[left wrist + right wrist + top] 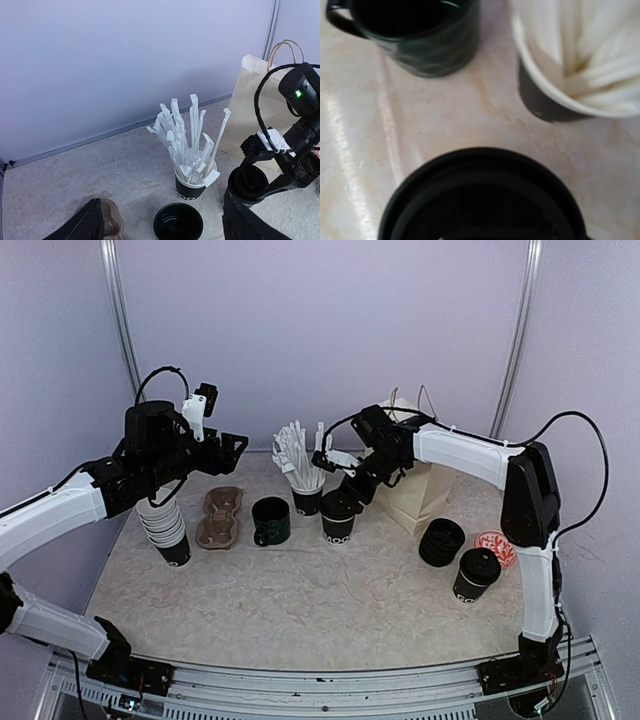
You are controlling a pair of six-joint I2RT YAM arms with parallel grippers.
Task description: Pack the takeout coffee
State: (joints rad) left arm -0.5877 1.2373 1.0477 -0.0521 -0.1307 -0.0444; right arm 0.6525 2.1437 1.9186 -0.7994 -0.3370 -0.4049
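Observation:
A black takeout cup (339, 525) with white lettering stands at mid table. My right gripper (347, 496) is right on top of it, open over its round black lid (480, 200), which fills the bottom of the right wrist view. The left wrist view shows the right gripper's fingers (260, 150) astride that lid (247, 182). A second lidded cup (476, 574) stands at the right front. A stack of empty cups (168, 530) stands at the left, below my left arm. My left gripper (232, 446) is open and empty, held high above the table (165, 225).
A glossy dark mug (270, 520) and a black cup of white straws (303, 480) stand beside the cup. A brown pulp carrier (220, 517) lies left of the mug. A paper bag (425, 490) stands behind, a stack of black lids (441, 542) in front of it.

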